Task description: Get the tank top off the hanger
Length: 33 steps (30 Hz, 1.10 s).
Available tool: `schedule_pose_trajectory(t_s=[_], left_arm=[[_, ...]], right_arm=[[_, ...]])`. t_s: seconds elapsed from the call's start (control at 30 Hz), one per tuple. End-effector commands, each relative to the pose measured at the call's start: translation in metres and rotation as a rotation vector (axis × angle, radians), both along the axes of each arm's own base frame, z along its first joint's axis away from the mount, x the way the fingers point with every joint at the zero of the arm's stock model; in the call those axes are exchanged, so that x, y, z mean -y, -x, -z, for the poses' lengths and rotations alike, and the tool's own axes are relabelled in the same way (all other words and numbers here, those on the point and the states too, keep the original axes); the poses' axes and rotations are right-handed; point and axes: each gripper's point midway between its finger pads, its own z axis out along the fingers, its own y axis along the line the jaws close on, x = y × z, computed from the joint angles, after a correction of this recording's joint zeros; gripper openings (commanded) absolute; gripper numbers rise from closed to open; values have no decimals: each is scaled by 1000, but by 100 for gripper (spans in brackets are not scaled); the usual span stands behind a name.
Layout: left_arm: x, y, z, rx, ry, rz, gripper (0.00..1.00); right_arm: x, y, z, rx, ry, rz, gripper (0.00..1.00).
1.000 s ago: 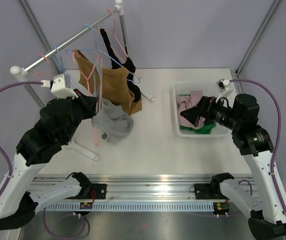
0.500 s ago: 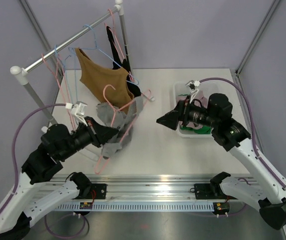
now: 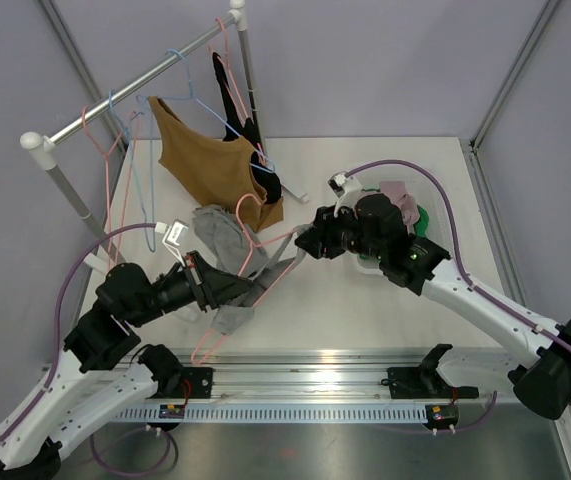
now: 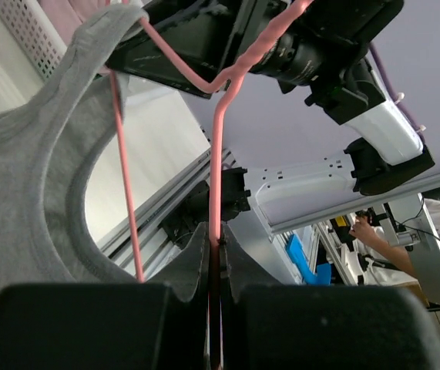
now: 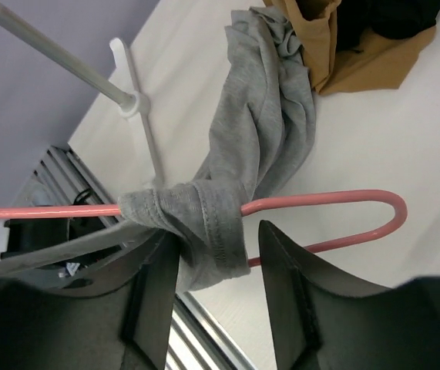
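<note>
Overhead view, two close wrist views; pink hanger (image 5: 327, 198) common.

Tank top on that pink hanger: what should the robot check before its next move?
1. Left hand shut on hanger: ok.
2. Strap sits inside the open right hand: ok.
3. Right hand shut on strap: not ok, not closed yet.
4. Tank top off hanger: not ok, the strap wraps the wire.
</note>
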Motion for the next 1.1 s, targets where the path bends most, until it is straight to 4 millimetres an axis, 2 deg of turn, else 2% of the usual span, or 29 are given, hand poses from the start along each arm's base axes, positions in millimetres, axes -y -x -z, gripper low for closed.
schedule_pose_trajectory(t_s=[0.0,0.03,0.1,0.13,0.17,0.2,0.23,0.27,0.3,0.33,0.37,0.43,0.47,0.5,0.53,0.67,0.7,0.77,0.83,0.87,0.9,0.93,0.97,1.0,1.03,1.07], left_arm=[[4,9,-25,50,92,51,0],[3,10,-25,49,93,51,0],[0,10,-24,52,78,39,0],[-3,4,-21,49,56,-3,0],[-8,1,-7,34,-13,-27,0],[-13,-1,-10,47,-37,-52,0],[-20,-8,-4,48,-79,-105,0],[-25,-8,9,47,-156,-108,0],[-27,-7,7,61,-181,-106,0],[-26,-5,11,64,-209,-81,0],[-25,-2,15,80,-237,-52,0],[-22,7,11,103,-232,10,0],[-22,10,6,124,-215,20,0],[-21,12,2,130,-200,26,0],[-22,16,-1,135,-179,36,0],[-21,34,-26,185,-68,96,0],[-22,39,-32,206,-43,111,0],[-22,47,-45,244,-8,139,0],[-26,39,-54,263,-8,82,0],[-30,38,-67,301,10,61,0],[-32,34,-72,315,11,32,0],[-31,25,-77,328,6,1,0],[-31,24,-86,356,16,-5,0],[-32,20,-97,371,17,-28,0],[-30,11,-101,369,15,-58,0],[-31,7,-119,425,66,-88,0]], right_arm=[[-10,-9,-19,80,-12,8,43],[-10,-10,-17,81,-5,16,25],[-5,-15,-14,82,11,52,0],[3,-22,-13,94,27,110,0],[10,-25,-13,105,37,144,0],[20,-31,-11,115,64,204,0],[28,-36,-11,131,93,242,0],[37,-39,-6,130,134,283,0],[54,-49,-5,146,180,378,0],[63,-55,-9,154,204,429,0],[72,-60,3,127,270,465,0],[93,-77,-1,109,300,559,0],[97,-83,9,79,333,573,0],[109,-93,12,58,334,606,0],[110,-97,12,42,324,615,0],[99,-102,24,3,304,534,0],[86,-95,28,-18,282,455,0],[73,-87,27,-26,249,373,0],[55,-70,28,-56,194,248,0],[49,-64,23,-57,162,208,0],[36,-51,19,-73,115,121,0],[32,-44,21,-97,85,93,0],[29,-39,4,-64,27,74,0],[25,-32,-2,-68,-16,42,0],[23,-24,0,-93,-50,31,0],[21,-19,-14,-66,-94,7,0]])
